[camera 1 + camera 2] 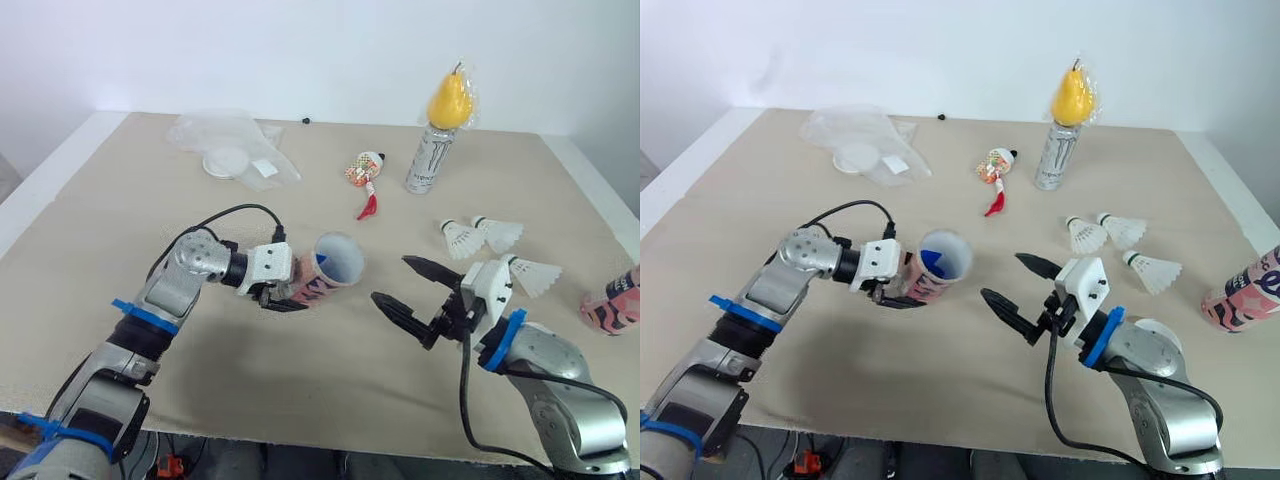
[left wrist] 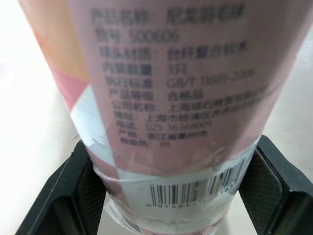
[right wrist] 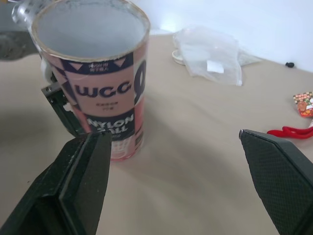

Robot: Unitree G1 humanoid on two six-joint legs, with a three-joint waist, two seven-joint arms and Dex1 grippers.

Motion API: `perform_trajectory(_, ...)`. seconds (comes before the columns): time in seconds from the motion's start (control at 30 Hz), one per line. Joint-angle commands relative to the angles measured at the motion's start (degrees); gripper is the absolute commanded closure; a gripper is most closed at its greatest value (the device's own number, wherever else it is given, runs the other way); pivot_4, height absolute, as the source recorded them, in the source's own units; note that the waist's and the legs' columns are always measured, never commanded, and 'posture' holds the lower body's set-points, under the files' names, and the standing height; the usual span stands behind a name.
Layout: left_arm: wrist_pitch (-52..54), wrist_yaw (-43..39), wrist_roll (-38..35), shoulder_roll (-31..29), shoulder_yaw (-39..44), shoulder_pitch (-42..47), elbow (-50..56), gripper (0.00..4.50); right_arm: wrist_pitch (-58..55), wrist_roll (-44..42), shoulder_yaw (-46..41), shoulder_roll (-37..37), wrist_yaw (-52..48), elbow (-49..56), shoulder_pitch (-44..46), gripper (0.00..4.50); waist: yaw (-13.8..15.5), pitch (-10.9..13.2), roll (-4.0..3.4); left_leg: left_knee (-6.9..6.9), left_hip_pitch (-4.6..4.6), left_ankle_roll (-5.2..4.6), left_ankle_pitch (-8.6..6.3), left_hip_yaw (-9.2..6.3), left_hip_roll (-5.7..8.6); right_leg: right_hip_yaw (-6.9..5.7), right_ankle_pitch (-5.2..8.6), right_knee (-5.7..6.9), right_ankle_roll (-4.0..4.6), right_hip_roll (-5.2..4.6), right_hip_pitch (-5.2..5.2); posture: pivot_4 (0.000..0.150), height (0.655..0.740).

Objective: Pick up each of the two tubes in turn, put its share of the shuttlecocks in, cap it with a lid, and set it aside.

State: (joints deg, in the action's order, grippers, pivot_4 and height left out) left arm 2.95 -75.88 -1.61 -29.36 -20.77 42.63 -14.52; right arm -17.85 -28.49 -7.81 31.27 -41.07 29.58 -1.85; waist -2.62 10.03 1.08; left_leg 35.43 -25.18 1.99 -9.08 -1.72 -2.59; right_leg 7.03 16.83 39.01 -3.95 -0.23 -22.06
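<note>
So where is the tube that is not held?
In the eye views, the loose tube sits at the table's right edge, just right of the three shuttlecocks.

Drink can [image 1: 431, 158] (pear [image 1: 450, 100] on top), plastic bag [image 1: 235, 140], colourful packet [image 1: 363, 170]

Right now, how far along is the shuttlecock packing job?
Done: nothing looks capped or set aside yet. In hand: the left gripper is shut on one uncapped tube, held tilted; the right gripper is open and empty. Left: three shuttlecocks lie on the table, the second tube lies at its right edge, and a white lid sits in the plastic bag.
</note>
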Motion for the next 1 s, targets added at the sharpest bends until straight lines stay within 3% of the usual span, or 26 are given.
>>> perform_trajectory(0.03, 4.08, -3.73, 0.07, 0.12, -2.85, 1.66, 2.46, 1.05, -0.27, -0.9, -2.68, -0.15, 2.35, 2.17, -0.32, 0.0, 0.0, 0.0, 0.0, 0.0, 0.0, 0.0, 0.0, 0.0, 0.0, 0.0, 0.01, 0.0, 0.0, 0.0, 0.0, 0.15, 0.74)
perform_trajectory(0.3, 9.92, -6.16, 2.3, -0.86, -6.08, 3.03, 6.01, 1.05, -8.57, -0.19, -8.53, -3.19, 16.48, 0.03, 0.85, 0.0, 0.02, 0.0, 0.0, -0.05, -0.01, -0.01, -0.02, -0.07, 0.0, -0.04, 0.07, 0.01, 0.04, 0.01, 0.0, 0.15, 0.74)
perform_trajectory(0.47, 13.9, -5.86, 2.86, -0.45, -7.09, 3.18, 8.78, 1.05, -11.42, 1.66, -10.29, -4.19, 22.89, -6.32, 6.09, 0.0, 0.0, -0.03, -0.04, -0.04, 0.03, -0.02, -0.02, -0.05, -0.01, -0.03, 0.05, 0.02, 0.06, 0.01, 0.02, 0.15, 0.74)
perform_trajectory(1.0, 17.45, -4.4, 2.17, -0.42, -6.33, 1.82, 12.51, 1.05, -10.11, 5.01, -8.74, -5.16, 23.19, -28.4, 20.42, 0.0, 0.02, -0.06, -0.1, -0.04, -0.02, -0.07, -0.05, -0.04, 0.05, 0.0, 0.06, 0.02, 0.08, -0.02, 0.01, 0.15, 0.74)
